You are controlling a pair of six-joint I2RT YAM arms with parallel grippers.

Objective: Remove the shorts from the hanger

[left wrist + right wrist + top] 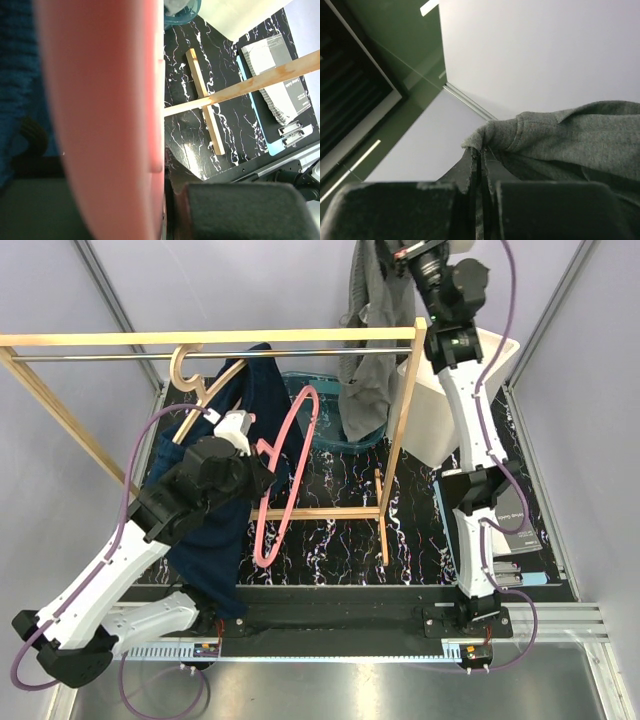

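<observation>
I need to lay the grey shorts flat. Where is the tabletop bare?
Bare marble lies between the rack's wooden foot and the right arm, and in front of the lower rail between the pink hanger and that foot. Crowded: the left, under the navy shorts and left arm; the right edge holds booklets.

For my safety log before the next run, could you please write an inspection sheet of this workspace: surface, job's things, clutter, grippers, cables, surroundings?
Surface: black marbled table; the wooden rack stands on it.
Job's things: grey shorts raised above the rail, on no hanger; navy shorts hang at the wooden hanger on the rail.
Clutter: teal bin and white bin behind the rack; booklet at the table's right edge.
Grippers: left gripper shut on the pink hanger; right gripper shut on the grey shorts.
Cables: purple cables loop beside both arms; no snag seen.
Surroundings: pale enclosure walls; nothing else seen.
</observation>
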